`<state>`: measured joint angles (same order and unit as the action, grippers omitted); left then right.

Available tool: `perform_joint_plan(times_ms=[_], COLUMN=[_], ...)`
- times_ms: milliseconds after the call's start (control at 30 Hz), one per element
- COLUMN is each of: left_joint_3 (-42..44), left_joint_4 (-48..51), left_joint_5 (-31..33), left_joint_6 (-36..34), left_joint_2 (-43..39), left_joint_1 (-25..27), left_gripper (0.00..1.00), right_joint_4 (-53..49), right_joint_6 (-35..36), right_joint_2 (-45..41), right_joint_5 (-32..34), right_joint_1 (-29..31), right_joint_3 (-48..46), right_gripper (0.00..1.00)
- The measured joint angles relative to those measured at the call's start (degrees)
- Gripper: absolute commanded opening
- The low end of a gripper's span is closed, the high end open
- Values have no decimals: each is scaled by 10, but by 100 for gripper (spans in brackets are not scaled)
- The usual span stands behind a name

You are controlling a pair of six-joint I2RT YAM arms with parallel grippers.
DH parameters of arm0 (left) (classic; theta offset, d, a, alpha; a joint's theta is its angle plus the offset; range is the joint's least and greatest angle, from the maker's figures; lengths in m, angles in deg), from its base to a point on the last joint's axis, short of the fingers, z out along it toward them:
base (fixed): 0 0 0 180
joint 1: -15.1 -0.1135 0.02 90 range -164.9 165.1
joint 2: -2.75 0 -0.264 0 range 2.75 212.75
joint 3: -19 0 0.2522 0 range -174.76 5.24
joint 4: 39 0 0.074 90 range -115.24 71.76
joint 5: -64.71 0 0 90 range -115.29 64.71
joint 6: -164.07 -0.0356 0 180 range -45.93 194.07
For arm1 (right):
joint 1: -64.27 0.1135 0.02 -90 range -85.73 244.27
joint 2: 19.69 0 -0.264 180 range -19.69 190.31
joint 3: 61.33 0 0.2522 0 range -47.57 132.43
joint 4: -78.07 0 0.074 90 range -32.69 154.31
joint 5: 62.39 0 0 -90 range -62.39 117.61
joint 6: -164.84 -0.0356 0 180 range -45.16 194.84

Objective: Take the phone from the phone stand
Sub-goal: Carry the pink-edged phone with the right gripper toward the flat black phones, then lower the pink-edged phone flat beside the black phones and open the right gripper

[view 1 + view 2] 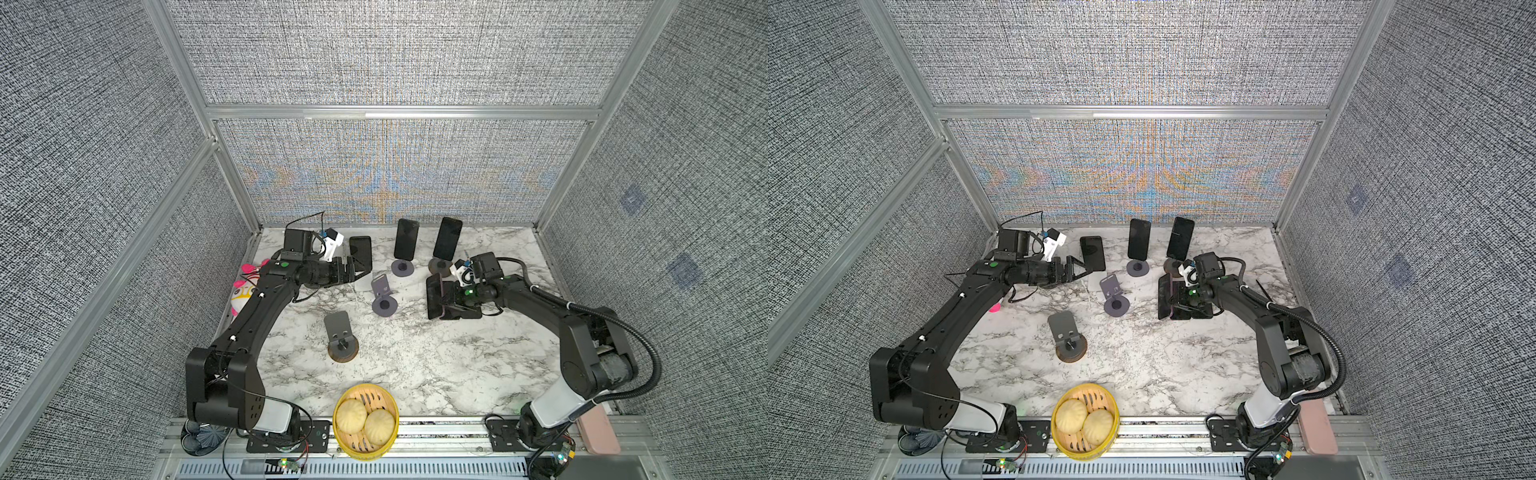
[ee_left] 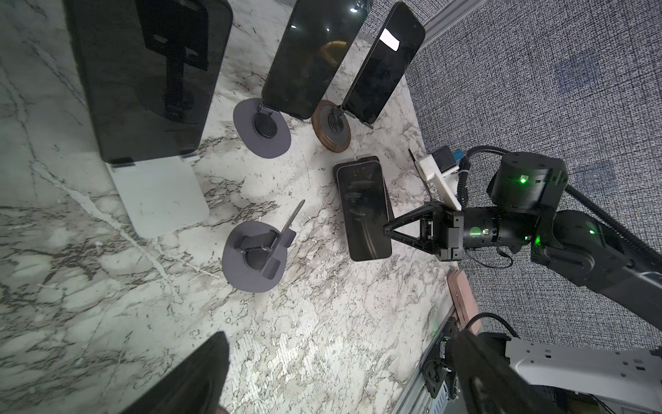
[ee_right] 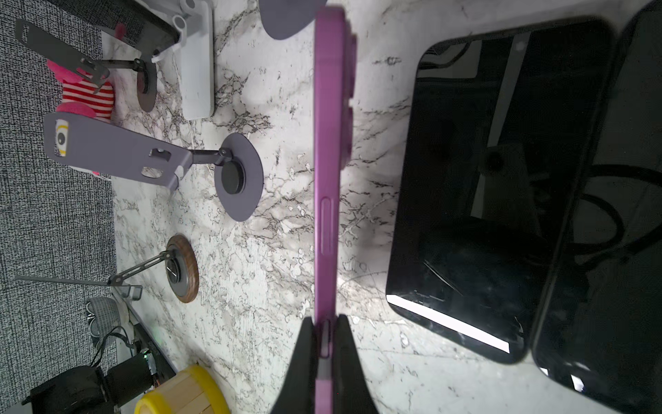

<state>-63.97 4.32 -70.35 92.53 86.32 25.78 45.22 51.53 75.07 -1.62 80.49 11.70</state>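
1. The right gripper (image 3: 326, 324) is squeezed tight on a purple phone (image 3: 329, 143). It pinches the phone's front and back, close to one end.
2. The purple phone is off its stand. It sits up on its thin side, and its long way runs from the front of the table (image 1: 436, 365) toward the back wall.
3. Right next to it, under the right arm, two black phones (image 3: 501, 179) lie flat on the table. I think the purple phone goes down beside them next. To lie flat it has to tip over onto its face or back.
4. I cannot tell if its bottom edge touches the table yet.
5. The left gripper (image 1: 359, 268) has its fingers wide apart and holds nothing.
6. Just beside it, on the back-wall side, a dark phone (image 2: 150, 79) leans on a white stand (image 2: 161, 197). The phone's long way points up, tipped back a bit. It is not between the fingers.
7. The left arm is much nearer to this phone than the right arm, so I think it is the left arm's job.
8. Farther back, two more phones (image 1: 406, 245) lean on their own stands.
9. Two empty stands (image 1: 384, 297) wait in the middle of the table.
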Motion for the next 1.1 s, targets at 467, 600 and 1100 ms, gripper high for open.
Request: perform_joint_plan(times_ms=[467,600,1100], left_joint_3=[0,0,-1], left_joint_4=[3,4,5], left_joint_5=[0,0,1], left_joint_6=[-2,-2,-4], left_joint_2=[0,0,0], left_joint_1=[-2,-2,-2], left_gripper=[99,99,99], right_joint_4=[3,5,17], right_joint_6=[-2,-2,2], right_joint_2=[43,55,97], right_joint_5=[3,-5,-15], right_joint_1=[10,10,10], right_joint_3=[21,26,48], right_gripper=[0,0,0])
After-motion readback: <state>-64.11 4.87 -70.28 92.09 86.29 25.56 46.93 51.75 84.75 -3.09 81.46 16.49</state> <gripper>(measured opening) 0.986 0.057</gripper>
